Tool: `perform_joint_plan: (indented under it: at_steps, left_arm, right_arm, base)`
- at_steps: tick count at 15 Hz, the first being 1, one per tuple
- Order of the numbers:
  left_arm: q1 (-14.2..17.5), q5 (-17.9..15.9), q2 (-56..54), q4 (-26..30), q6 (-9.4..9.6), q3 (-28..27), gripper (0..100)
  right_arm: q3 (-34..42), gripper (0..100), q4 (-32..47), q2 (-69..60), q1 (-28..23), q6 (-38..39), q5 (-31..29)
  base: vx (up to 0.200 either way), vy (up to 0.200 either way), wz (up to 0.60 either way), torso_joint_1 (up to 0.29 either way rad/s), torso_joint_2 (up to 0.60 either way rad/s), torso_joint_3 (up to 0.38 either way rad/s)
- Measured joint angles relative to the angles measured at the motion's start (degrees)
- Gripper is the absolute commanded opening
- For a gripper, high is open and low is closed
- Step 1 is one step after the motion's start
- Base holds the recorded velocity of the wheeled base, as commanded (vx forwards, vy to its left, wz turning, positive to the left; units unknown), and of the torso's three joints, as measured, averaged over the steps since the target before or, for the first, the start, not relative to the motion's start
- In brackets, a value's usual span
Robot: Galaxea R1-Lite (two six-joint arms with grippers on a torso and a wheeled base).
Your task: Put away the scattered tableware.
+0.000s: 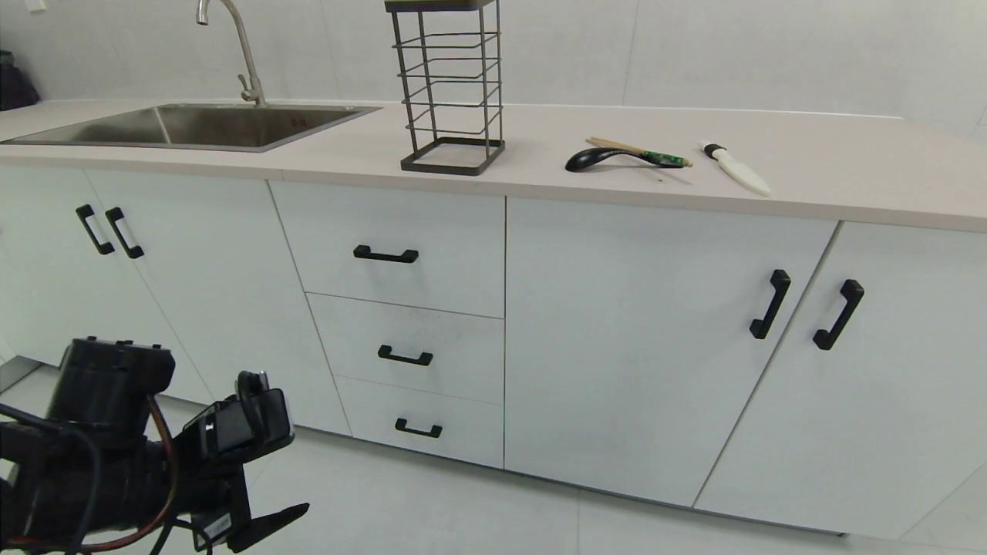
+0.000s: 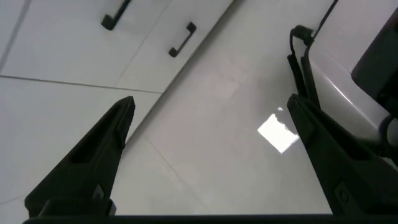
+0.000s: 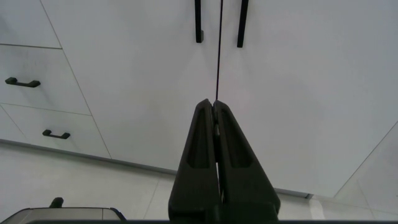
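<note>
On the countertop (image 1: 817, 166), right of centre, lie a black spoon (image 1: 597, 158), a pair of chopsticks (image 1: 621, 146) with green ends, and a white knife (image 1: 739, 170) with a black handle. My left gripper (image 2: 211, 102) hangs low over the floor in front of the cabinets, far below the tableware, open and holding nothing. My right gripper (image 3: 215, 104) faces the white cabinet doors below the counter, its fingers shut together with nothing between them.
A black wire rack (image 1: 451, 85) stands on the counter left of the tableware, and a steel sink (image 1: 193, 123) with a tap (image 1: 239, 46) lies further left. Three drawers with black handles (image 1: 385, 254) sit under the rack. Cabinet doors flank them.
</note>
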Motion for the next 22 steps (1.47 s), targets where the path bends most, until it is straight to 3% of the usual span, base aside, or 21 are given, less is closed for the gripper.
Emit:
perform_joint_plan:
  at_steps: [2, 6, 7, 10, 13, 14, 15, 19, 22]
  left_arm:
    - [-0.35, 2.16, 2.1, 0.85, -0.54, -0.61, 100]
    - [-3.17, 2.6, 2.8, 2.73, -8.62, -0.66, 100]
    - [-3.74, 2.68, 2.78, 3.06, -9.52, -0.27, 100]
    - [-3.78, 2.9, 2.82, 2.66, -9.9, 0.66, 100]
    - [-3.41, 2.93, 3.33, 1.96, -9.5, 3.11, 100]
    - [-3.23, 2.93, 3.8, 1.67, -8.81, 3.36, 100]
    - [-3.15, 2.9, 4.55, 0.62, -6.86, 3.15, 100]
    - [-3.33, 1.8, 10.11, -5.86, 5.91, -0.5, 100]
    - [-3.02, -0.61, 15.49, -6.73, 13.42, -3.78, 100]
  right_arm:
    - [0.0, 0, 0.0, 0.0, 0.0, 0.0, 0.02]
    - [0.0, 0, -0.06, 0.0, 0.0, 0.0, 0.02]
    - [0.0, 0, 0.02, 0.0, 0.0, -0.02, 0.05]
    - [0.0, 0, -0.02, 0.0, 0.0, 0.06, 0.02]
    - [0.0, 0, 0.0, 0.0, 0.0, 0.06, 0.02]
    - [0.0, 0, 0.02, 0.0, 0.0, 0.06, 0.02]
    - [0.0, 0, 0.0, 0.0, 0.0, 0.06, 0.02]
    - [0.0, 0, -0.02, 0.0, 0.0, 0.09, 0.02]
    - [0.0, 0, 0.0, 0.0, 0.0, 0.09, 0.0]
  base:
    - [0.0, 0.0, 0.0, 0.0, 0.0, 0.0]
    - [0.2, 0.0, 0.0, -0.002, 0.0, 0.005]
    - [0.2, 0.0, 0.0, 0.002, 0.01, 0.002]
    - [0.2, 0.0, 0.0, 0.007, 0.0, 0.001]
    - [0.0, 0.0, 0.0, 0.0, 0.0, 0.0]
    - [0.0, 0.0, 0.0, 0.0, 0.0, 0.0]
    - [0.0, 0.0, 0.0, 0.0, 0.0, 0.0]
    - [0.0, 0.0, 0.0, 0.0, 0.0, 0.0]
    - [0.0, 0.0, 0.0, 0.0, 0.0, 0.0]
